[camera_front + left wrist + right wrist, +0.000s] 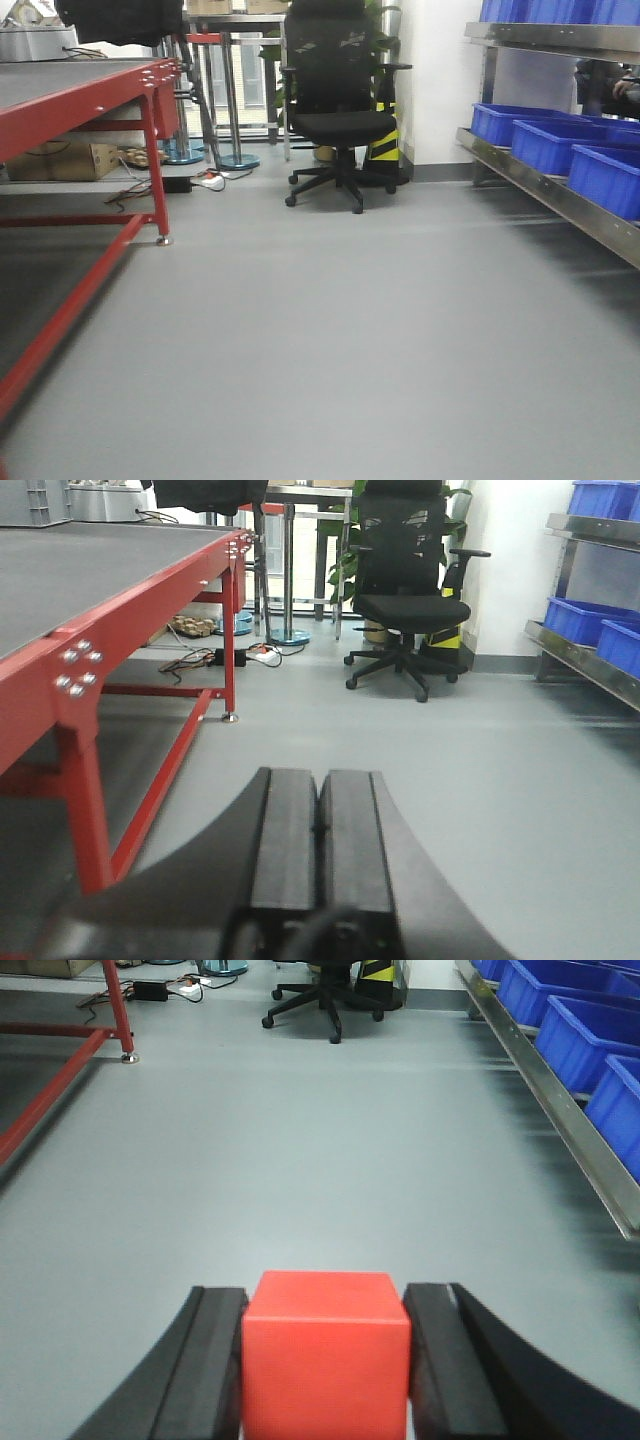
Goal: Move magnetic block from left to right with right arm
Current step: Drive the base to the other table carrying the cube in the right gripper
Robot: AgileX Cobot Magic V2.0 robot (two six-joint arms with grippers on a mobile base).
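The magnetic block [325, 1355], a bright-red cube, fills the lower middle of the right wrist view. My right gripper [325, 1295] is shut on it, one black finger pressed against each side face, and holds it above the grey floor. In the left wrist view my left gripper [320, 775] is shut, its two black pads pressed together with nothing between them, pointing over the floor beside the red table frame [150, 590]. Neither gripper nor the block shows in the front-facing view.
A red-framed table [80, 100] stands at the left with a cardboard box [75, 160] and cables [195, 182] under it. A black office chair [340, 110] stands at the back. A steel shelf [560, 195] with blue bins [545, 145] runs along the right.
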